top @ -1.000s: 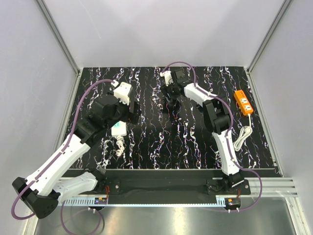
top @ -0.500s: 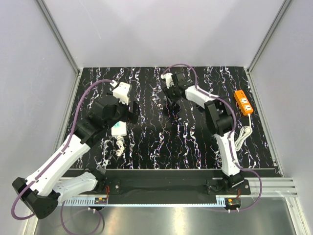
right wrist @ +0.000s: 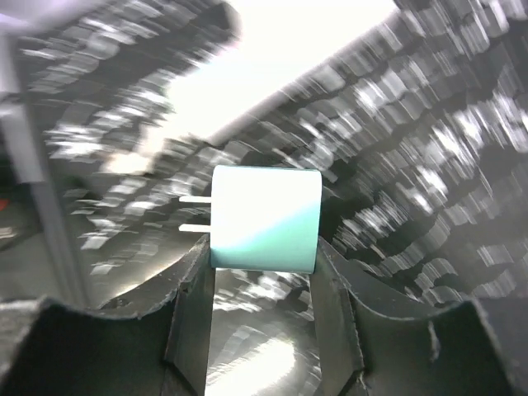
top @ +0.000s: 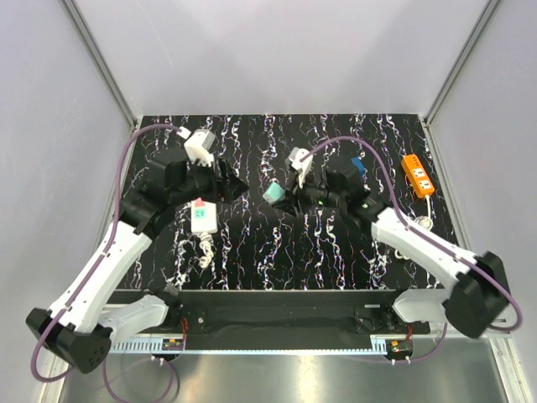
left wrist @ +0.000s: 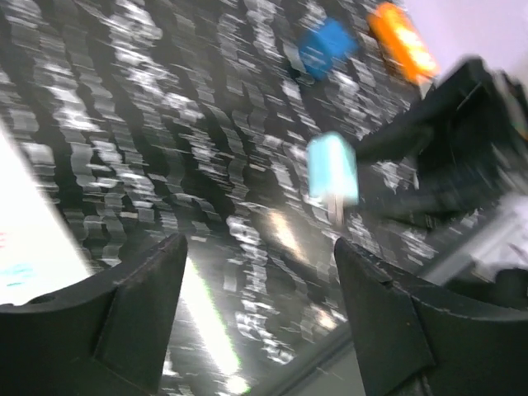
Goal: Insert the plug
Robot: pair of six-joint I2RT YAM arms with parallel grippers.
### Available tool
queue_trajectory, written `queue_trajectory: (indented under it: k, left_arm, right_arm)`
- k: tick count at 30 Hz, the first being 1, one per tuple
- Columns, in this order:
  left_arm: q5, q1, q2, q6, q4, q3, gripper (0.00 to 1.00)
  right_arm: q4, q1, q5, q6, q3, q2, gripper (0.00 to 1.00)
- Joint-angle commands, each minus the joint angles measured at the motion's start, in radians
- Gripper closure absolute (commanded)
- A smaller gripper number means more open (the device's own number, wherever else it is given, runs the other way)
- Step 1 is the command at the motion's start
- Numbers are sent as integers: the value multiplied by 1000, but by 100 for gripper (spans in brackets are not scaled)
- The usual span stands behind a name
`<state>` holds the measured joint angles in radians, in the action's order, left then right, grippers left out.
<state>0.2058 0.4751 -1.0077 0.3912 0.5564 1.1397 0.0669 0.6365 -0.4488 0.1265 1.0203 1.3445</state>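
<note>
The right gripper (right wrist: 264, 252) is clamping the teal plug (right wrist: 266, 216) by its two flat sides. Its fingers (right wrist: 191, 305) are pressing against the body, while the two prongs (right wrist: 195, 213) are sticking out sideways, clear of the grip. The plug is hanging over the marbled black table (top: 277, 252), near its middle. The left gripper (left wrist: 260, 256) is hovering with its jaws wide apart and nothing between them, facing the plug across a bare stretch of table.

Nearest the arm bases, a coiled white cable (top: 204, 250) is lying on the left. Just beyond it the white power strip (top: 202, 216) is resting flat, close under the left gripper but apart from it. Farther back on the right, a blue block (top: 358, 165) is sitting behind the right arm, and an orange power strip (top: 418, 175) is lying by the table's right edge.

The right arm is covering most of a white cord (top: 426, 222) below the orange strip. Both wrist views are smearing with blur, but the white strip's sockets are showing plainly from above.
</note>
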Motion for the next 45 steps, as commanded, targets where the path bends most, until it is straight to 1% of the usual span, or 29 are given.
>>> queue_trajectory:
  k: [1,3,7,10,11,13,20,23,24,25,26,27,28,29,31,33,34,36,37,39,40,43,45]
  left_arm:
    - [265,-6,-60,87,-3,54,25]
    - [328,-6,-75,112,-9,63,26]
    - [388,-6,-94,155,-39,61,27]
    - [477,-4,-106,228,-127,16,29]
    - [528,-3,-114,251,-182,-9,29]
    - [558,5,-133,296,-220,-26,34]
    - [538,62,-193,287,-231,-49,35]
    - [532,82,-230,275,-234,-49,40]
    - [535,83,-238,267,-231,-47,51]
    - [535,85,-249,262,-233,-47,58]
    - [537,85,-253,258,-233,-47,71]
    - [537,85,-255,246,-233,-47,92]
    - [535,86,-256,238,-233,-49,100]
    - [538,85,-255,229,-234,-51,100]
    - [547,86,-252,213,-259,-64,100]
    - [584,86,-255,207,-288,-72,100]
    - [598,86,-261,209,-315,-77,100]
    - [624,86,-267,222,-340,-77,100]
    - [630,86,-269,228,-370,-78,100]
    - [635,86,-264,247,-397,-78,100]
    - [630,86,-253,255,-429,-83,100]
    - [636,86,-236,297,-513,-83,100]
    - [646,86,-238,296,-521,-64,100]
  right_arm:
    - [-131,43,-76,-14,-86,-117,100]
    - [-121,51,-83,-14,-103,-155,100]
    - [-104,75,-74,-11,-126,-226,100]
    - [-104,89,-71,-11,-138,-245,100]
    - [-104,97,-71,-13,-141,-245,100]
    - [-104,104,-61,-13,-140,-246,100]
    - [-95,127,-34,-1,-137,-239,100]
    - [-78,134,-22,10,-132,-234,100]
    - [-78,137,-13,15,-134,-235,100]
    - [-78,137,-5,16,-134,-240,100]
    - [-78,138,1,19,-138,-243,100]
    - [-76,138,21,19,-138,-245,100]
    - [-72,138,33,19,-138,-249,97]
    - [-72,138,44,15,-140,-252,95]
    - [-73,138,61,-8,-141,-266,81]
    - [-73,138,68,-45,-141,-274,63]
    - [-72,138,64,-56,-143,-281,57]
    - [-72,137,64,-94,-152,-289,40]
    - [-73,138,65,-108,-155,-295,29]
    - [-73,138,68,-149,-169,-301,22]
    - [-41,138,73,-162,-173,-311,16]
    - [-35,138,70,-214,-190,-341,12]
    - [-32,138,68,-258,-193,-364,10]
